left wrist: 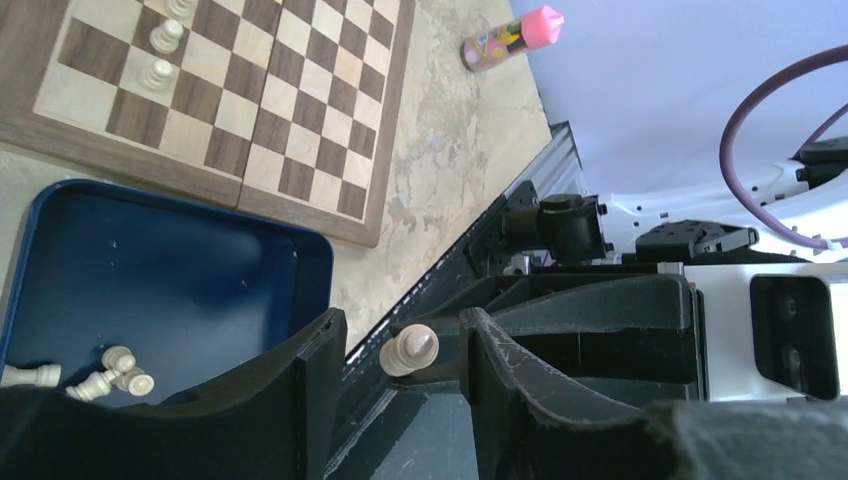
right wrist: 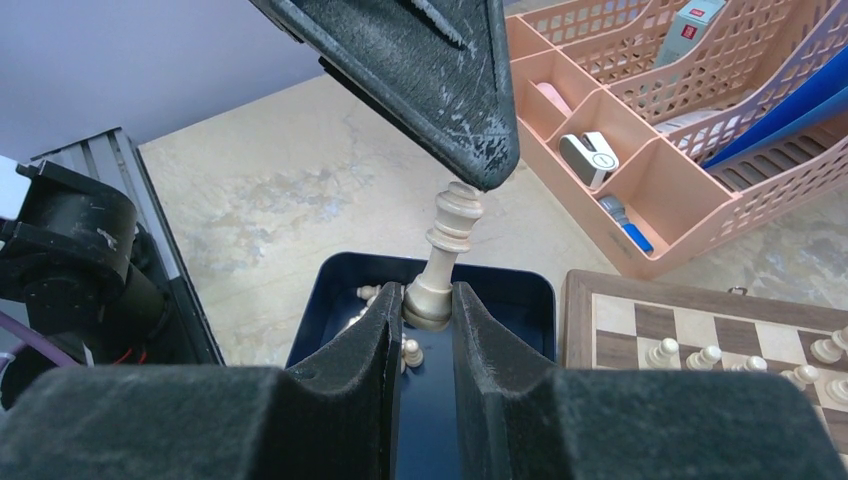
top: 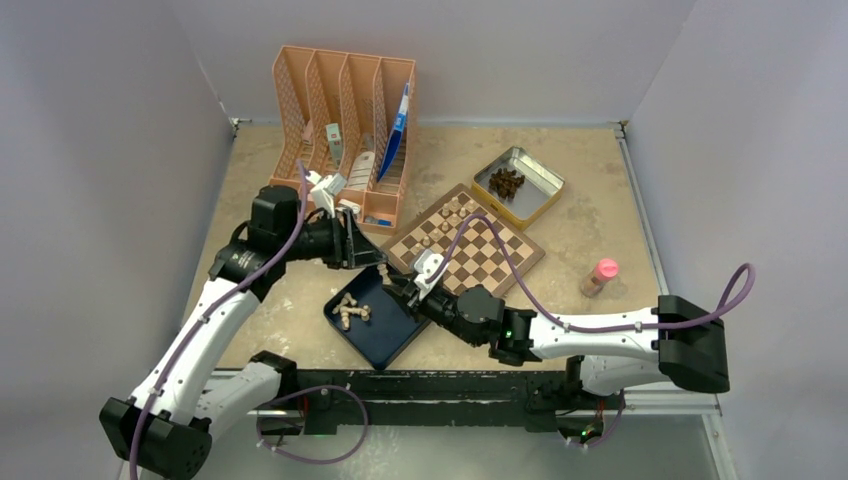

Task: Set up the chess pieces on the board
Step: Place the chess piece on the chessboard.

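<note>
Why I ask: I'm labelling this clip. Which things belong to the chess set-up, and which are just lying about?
Belong to the job:
- board
- chess pieces on it, more in the blue tray
- piece clamped in the right gripper
- perhaps the metal tin of dark bits, too small to identify

Lying about:
- peach file rack
- pink-capped bottle

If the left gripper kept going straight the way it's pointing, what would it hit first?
Most likely the piece held by the right gripper: it sits between the open jaws of the left gripper. Right behind it is the right gripper itself; exact depth is unclear.
</note>
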{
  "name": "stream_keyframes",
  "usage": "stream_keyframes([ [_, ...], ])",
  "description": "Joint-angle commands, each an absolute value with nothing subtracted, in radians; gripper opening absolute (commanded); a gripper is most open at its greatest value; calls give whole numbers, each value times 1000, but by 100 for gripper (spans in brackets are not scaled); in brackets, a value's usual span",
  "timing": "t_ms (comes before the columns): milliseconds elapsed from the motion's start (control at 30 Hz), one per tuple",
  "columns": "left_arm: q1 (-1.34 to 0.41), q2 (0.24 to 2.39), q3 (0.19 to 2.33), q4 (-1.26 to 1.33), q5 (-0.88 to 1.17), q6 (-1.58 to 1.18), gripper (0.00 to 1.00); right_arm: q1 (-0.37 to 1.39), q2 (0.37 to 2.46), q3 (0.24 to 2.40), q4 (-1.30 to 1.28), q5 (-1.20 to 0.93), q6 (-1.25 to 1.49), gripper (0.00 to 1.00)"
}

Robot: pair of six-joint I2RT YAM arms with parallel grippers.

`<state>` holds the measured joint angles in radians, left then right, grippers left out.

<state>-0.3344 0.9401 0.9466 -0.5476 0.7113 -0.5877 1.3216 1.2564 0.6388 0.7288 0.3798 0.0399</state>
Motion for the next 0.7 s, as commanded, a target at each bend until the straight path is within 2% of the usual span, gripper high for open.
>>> stream_keyframes([
  [0, -333, 954, 1005, -569, 790, -542, 42, 1327, 1248, 667, 789, 390, 16, 14],
  [233, -333, 990, 1015, -618, 884, -511, 37, 1327, 1259, 675, 785, 397, 16, 15],
  [667, -333, 1031, 1014, -595, 910, -471, 26, 1330, 1274, 678, 762, 369, 20, 16],
])
